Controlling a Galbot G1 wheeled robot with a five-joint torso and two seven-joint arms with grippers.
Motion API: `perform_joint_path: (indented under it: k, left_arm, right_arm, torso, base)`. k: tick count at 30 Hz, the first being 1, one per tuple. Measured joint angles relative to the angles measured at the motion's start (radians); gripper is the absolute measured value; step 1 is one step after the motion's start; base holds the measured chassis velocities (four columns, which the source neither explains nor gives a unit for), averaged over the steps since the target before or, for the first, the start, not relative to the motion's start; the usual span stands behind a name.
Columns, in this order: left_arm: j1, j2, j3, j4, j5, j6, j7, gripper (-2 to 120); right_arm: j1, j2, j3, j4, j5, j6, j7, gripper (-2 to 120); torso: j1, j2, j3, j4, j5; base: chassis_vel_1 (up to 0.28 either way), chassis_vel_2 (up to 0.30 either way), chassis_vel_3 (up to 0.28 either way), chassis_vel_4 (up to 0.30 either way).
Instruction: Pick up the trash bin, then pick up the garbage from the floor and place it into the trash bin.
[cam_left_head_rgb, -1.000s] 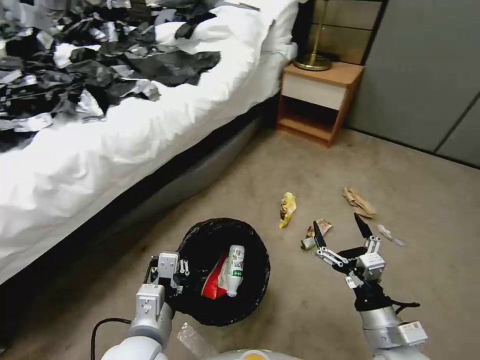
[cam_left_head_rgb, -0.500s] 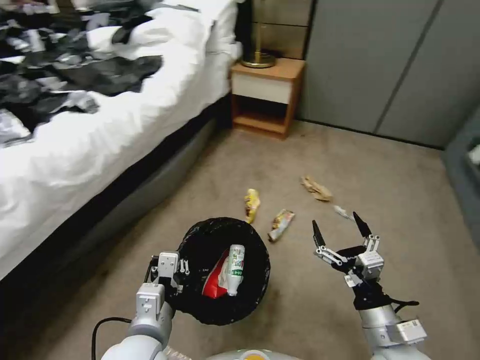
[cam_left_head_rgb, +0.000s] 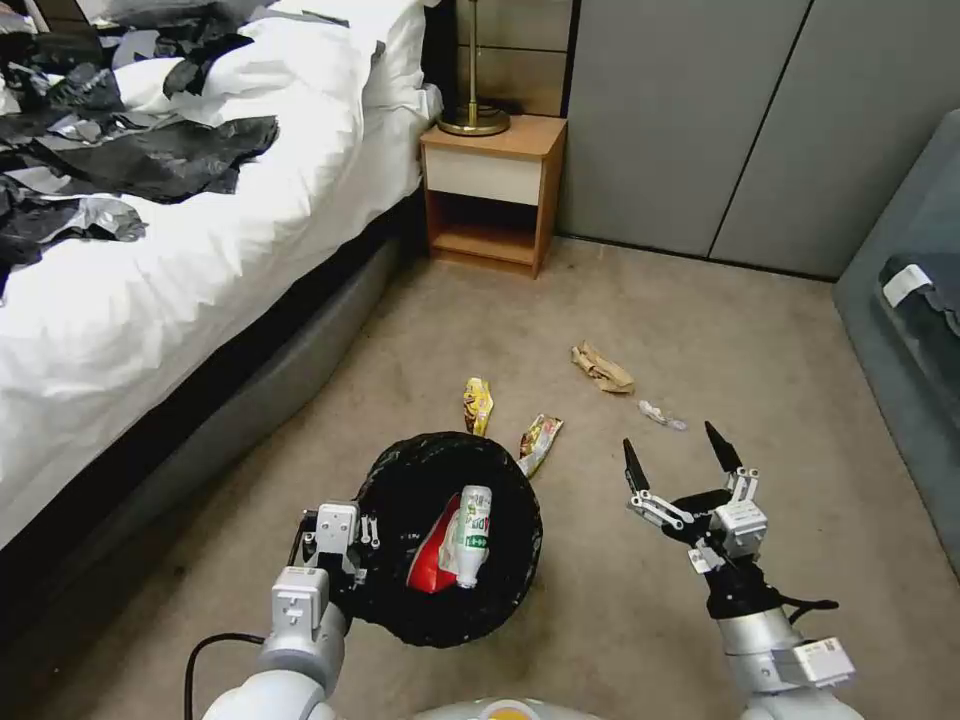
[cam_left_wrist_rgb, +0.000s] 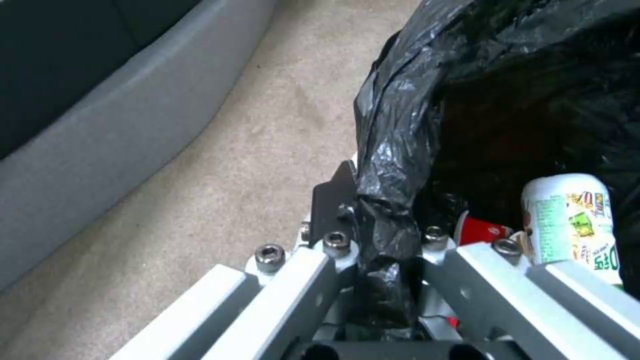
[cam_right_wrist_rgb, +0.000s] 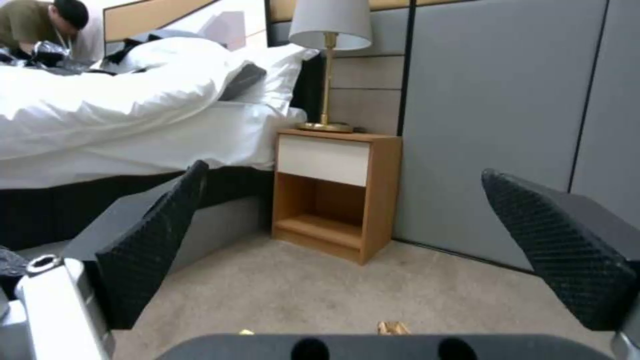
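Bottle (cam_left_head_rgb: 472, 535) inside trash bin (cam_left_head_rgb: 520, 590) — wrappers (cam_left_head_rgb: 540, 442) lie just behind.

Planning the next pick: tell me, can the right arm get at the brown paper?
Probably yes: the right gripper hangs open and empty, and only a scrap of clear plastic lies between it and the brown paper.

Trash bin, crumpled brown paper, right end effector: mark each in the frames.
trash bin (cam_left_head_rgb: 520, 500): head view, on the black bag folded over its rim.
crumpled brown paper (cam_left_head_rgb: 602, 368): head view, on the middle of the wad on the carpet.
right end effector (cam_left_head_rgb: 678, 462): head view, midway between its open fingertips.
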Motion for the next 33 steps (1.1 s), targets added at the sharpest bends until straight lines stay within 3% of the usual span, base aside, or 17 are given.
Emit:
perform_joint_path:
  k: [14,33]
  left_arm:
    - [0.003,0.001,0.0,-0.003,0.0,0.0,0.0,1]
    - [-0.013,0.005,-0.005,0.002,-0.006,0.008,0.001,1]
  right_arm:
    - [0.013,-0.004,0.002,0.004,0.001,-0.007,-0.001,98]
    - [0.035,-0.006,0.002,0.003,0.003,-0.023,-0.001,97]
  torso:
    - [0.0,0.0,0.0,-0.0001,-0.0001]
    - [0.0,0.0,0.0,0.0,0.0001]
  base:
    - [-0.036,0.03,0.03,-0.032]
    - [-0.198,0.201,0.205,-0.204]
